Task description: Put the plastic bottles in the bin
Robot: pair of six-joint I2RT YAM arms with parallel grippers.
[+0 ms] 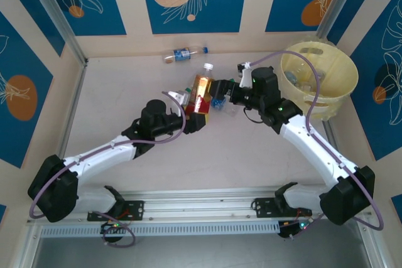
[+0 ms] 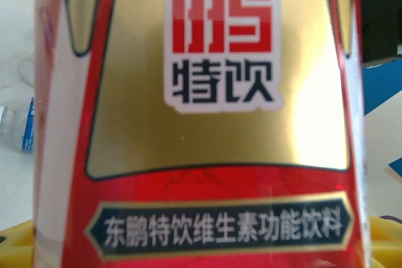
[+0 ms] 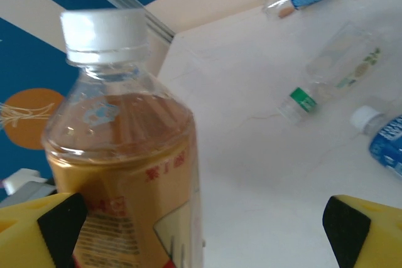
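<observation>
in the top view the left jaws sat at the middle of the frame, clenched on the lower part of a red-and-gold bottle (image 1: 202,89). the bottle tilted up the frame, its white cap (image 1: 208,66) toward the back wall. from the left wrist camera the bottle's label, red and gold with chinese characters, spread across nearly the whole frame. yellow fingertips (image 2: 14,246) showed at the bottom corners on either side of it. from the right wrist camera, amber liquid reached up to the bottle's shoulder.

the right jaws were released and stood wide apart, reaching in from the right of the top view to just beside the same bottle. in the right wrist view their yellow and black fingertips (image 3: 361,230) sat at the bottom corners. the bottle rose close to the left one, and i could not tell whether they touched.

the bin (image 1: 342,95), round and pale yellow, stood at the upper right of the top view, apart from the held bottle. some clear plastic items (image 1: 300,81) lay inside it, too small to make out.

a blue-labelled bottle (image 1: 182,54) lay on its side on the table (image 1: 119,92) near the back wall, at the upper middle of the top view. in the right wrist view a clear bottle with a green cap (image 3: 333,70) lay on the table right of centre. a white-capped blue bottle (image 3: 383,137) lay at the right edge, below it in the frame.
</observation>
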